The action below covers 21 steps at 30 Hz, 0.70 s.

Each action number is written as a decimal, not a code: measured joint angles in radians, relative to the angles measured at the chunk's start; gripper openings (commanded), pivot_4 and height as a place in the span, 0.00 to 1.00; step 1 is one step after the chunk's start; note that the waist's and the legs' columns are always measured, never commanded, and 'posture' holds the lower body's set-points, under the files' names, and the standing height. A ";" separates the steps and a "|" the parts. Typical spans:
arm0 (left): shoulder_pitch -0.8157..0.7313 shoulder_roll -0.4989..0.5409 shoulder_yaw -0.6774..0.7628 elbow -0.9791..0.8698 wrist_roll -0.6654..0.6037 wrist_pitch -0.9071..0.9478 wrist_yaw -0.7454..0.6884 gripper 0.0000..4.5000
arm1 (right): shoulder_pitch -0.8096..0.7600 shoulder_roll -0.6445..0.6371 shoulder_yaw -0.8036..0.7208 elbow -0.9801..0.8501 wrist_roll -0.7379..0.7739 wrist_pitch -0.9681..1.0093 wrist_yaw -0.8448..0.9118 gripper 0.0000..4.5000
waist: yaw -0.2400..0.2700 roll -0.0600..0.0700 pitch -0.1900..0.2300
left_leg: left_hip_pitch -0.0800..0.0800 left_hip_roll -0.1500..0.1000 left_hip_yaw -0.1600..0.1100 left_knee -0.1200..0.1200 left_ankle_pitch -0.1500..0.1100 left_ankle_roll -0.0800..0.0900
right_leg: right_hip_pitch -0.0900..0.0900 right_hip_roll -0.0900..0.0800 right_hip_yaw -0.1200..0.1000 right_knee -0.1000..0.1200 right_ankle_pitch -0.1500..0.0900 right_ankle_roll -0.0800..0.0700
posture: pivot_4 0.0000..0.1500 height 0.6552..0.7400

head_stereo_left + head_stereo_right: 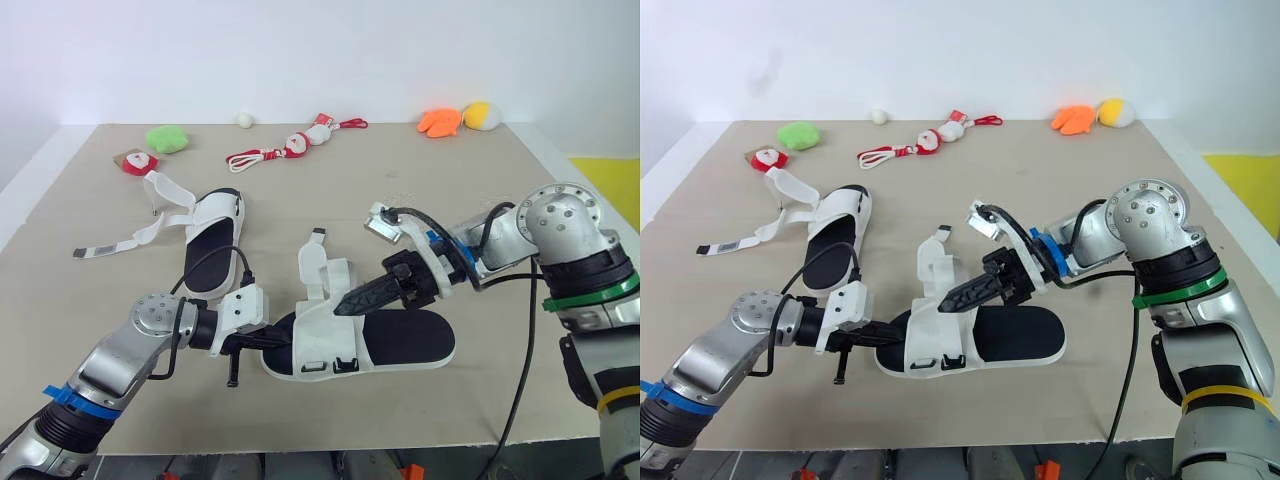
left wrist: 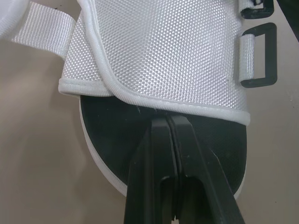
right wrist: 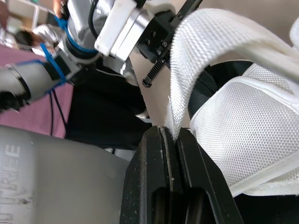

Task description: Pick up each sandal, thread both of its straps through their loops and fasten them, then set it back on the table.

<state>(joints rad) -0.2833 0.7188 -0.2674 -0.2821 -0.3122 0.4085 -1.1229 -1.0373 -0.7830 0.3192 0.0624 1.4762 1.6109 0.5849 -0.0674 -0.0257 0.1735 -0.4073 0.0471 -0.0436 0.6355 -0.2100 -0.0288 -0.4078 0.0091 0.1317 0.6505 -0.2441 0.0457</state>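
Sandal is sat low centre of frame, on the table. Strap is pinched in right claw. Left claw is closed, tips pressed at insole. Risk: sandal gets dragged, strap slips, 2 loops are missed.

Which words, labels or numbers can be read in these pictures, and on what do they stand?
"TREE": end of a cut-off word, on a grey panel.
Label on the far sandal's loose strap: too small to read.
Nothing else is readable.
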 measured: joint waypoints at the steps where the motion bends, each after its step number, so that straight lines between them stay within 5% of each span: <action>1: 0.000 0.000 0.000 0.000 0.000 0.000 0.000 0.00 | 0.000 0.000 0.000 -0.003 -0.002 0.000 0.001 0.01 | 0.000 0.000 0.000 | 0.000 0.000 0.000 0.000 0.000 0.000 | 0.000 0.000 0.000 0.000 0.000 0.000 | 1.00 1.00; 21: -0.005 -0.004 -0.004 0.001 0.000 0.001 0.006 0.00 | 0.075 0.024 -0.019 -0.221 -0.211 -0.002 0.109 0.01 | 0.000 0.000 0.000 | 0.000 0.000 0.000 0.000 0.000 0.000 | -0.001 0.000 0.000 0.000 0.000 0.000 | 1.00 1.00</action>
<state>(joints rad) -0.2885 0.7145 -0.2710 -0.2815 -0.3121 0.4095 -1.1167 -0.9618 -0.7594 0.3007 -0.1582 1.2656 1.6093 0.6936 -0.0672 -0.0257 0.1735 -0.4075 0.0471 -0.0436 0.6354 -0.2100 -0.0289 -0.4083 0.0090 0.1316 0.6503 -0.2442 0.0458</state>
